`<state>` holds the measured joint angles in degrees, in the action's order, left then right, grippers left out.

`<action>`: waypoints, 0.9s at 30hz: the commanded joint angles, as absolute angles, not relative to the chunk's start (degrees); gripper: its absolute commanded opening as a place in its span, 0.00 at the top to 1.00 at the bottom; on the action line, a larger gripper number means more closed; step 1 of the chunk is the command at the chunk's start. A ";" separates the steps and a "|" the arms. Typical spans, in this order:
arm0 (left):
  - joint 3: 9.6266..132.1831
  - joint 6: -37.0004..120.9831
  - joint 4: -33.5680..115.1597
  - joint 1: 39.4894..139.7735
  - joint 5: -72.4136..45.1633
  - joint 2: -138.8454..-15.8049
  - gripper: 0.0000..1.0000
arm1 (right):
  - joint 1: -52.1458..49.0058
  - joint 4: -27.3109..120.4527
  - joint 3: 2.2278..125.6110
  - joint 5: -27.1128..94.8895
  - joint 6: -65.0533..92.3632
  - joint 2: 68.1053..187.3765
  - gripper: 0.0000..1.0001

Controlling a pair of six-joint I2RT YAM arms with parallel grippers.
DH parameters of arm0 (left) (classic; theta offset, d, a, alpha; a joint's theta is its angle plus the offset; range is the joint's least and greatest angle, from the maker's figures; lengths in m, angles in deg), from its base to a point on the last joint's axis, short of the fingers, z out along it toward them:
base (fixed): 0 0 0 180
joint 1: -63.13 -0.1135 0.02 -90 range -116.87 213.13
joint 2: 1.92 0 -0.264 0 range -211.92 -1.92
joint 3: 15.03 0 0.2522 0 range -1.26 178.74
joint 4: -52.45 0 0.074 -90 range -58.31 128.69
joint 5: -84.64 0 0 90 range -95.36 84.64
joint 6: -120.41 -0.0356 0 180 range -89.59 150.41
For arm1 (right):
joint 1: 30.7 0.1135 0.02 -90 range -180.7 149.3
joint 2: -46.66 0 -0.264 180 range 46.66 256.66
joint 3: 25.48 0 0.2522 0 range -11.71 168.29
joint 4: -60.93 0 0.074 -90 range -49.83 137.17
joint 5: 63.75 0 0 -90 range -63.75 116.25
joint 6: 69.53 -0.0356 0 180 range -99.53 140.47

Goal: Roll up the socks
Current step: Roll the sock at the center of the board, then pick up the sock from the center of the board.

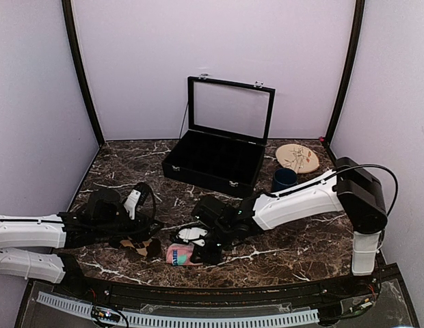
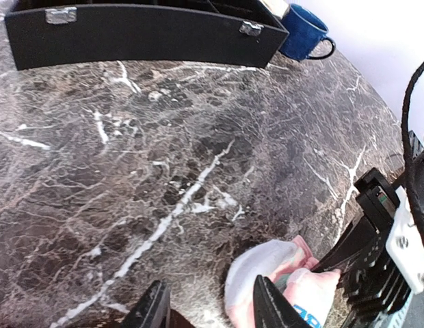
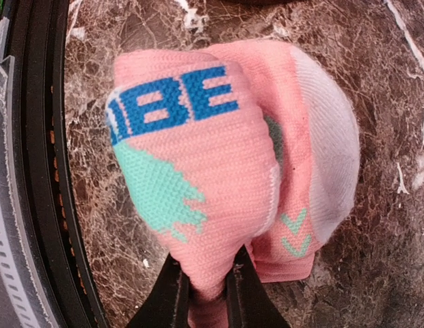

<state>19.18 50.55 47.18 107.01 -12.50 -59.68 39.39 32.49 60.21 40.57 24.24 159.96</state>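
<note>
The pink sock (image 1: 179, 255) is bunched into a lump near the table's front edge. It has teal patches, blue lettering and a white toe. My right gripper (image 1: 200, 251) is shut on a fold of it; in the right wrist view the fingers (image 3: 174, 294) pinch pink fabric of the sock (image 3: 198, 171) just above the marble. The dark brown argyle sock (image 1: 138, 244) lies left of it, under my left gripper (image 1: 152, 236). My left gripper (image 2: 212, 311) is open, with the pink sock's white toe (image 2: 263, 266) beside its right finger. The brown sock is hidden in the left wrist view.
A black display box (image 1: 213, 162) with its glass lid raised stands at the back centre. A blue mug (image 1: 283, 180) and a round wooden plate (image 1: 297, 158) stand to its right. The mug (image 2: 304, 33) also shows in the left wrist view. A black rail (image 3: 34, 171) runs along the table's front edge.
</note>
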 commanded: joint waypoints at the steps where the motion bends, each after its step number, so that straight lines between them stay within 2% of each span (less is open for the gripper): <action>1: 15.33 50.84 51.38 107.26 -8.37 -54.98 0.54 | 37.94 25.95 62.46 46.15 21.78 162.91 1.00; 8: 13.68 45.14 53.26 113.99 -3.19 -52.16 0.49 | 34.06 24.37 64.57 53.76 17.86 164.66 1.00; 16: 15.68 37.58 55.11 124.13 2.28 -58.07 0.47 | 31.25 22.93 66.39 59.27 15.34 166.43 1.00; 27: 18.22 29.99 54.27 132.90 5.44 -61.55 0.42 | 30.22 21.12 68.14 62.90 14.48 168.61 1.00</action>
<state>15.55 34.53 54.05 130.64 3.54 -59.96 30.71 25.10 67.18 62.26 15.39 166.03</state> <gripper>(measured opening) 0.571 0.114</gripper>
